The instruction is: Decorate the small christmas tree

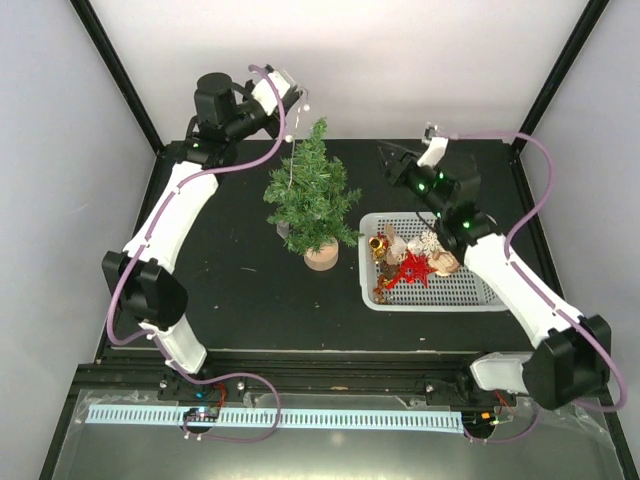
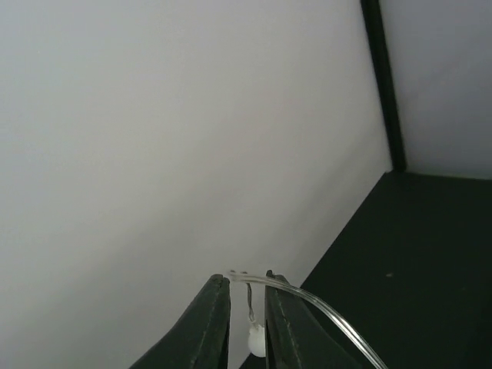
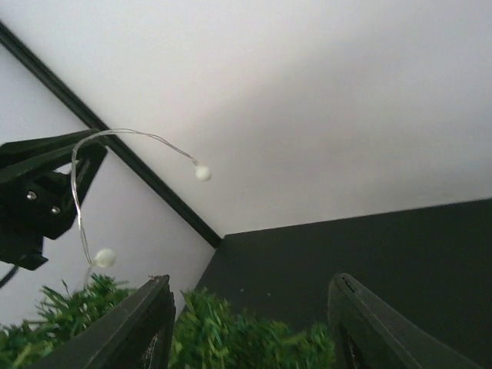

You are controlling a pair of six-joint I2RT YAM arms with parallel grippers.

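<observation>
Black tabletop (image 1: 230, 285) carries the small christmas tree (image 1: 312, 195), upright. Left gripper (image 2: 247, 280) above the tree's tip, jaws barely parted, beaded wire (image 3: 77, 192) draped across, presumably for laying onto branches. Right gripper (image 3: 250, 279) beside the tree, spread, empty.

This is a robotics lab test cell rather than any lived-in room: plain white panel walls (image 1: 400, 60) are held in black frame posts (image 1: 115, 70) and box in a matte black counter (image 1: 230, 290) on three sides. Two white-and-black robot arms, the left arm (image 1: 175, 215) and the right arm (image 1: 510, 280), are bolted to a metal rail (image 1: 330, 385) along the counter's near edge. Mauve cables (image 1: 240, 165) loop along them, and a white slotted strip (image 1: 300, 418) runs below the rail beside small wired boards.
</observation>
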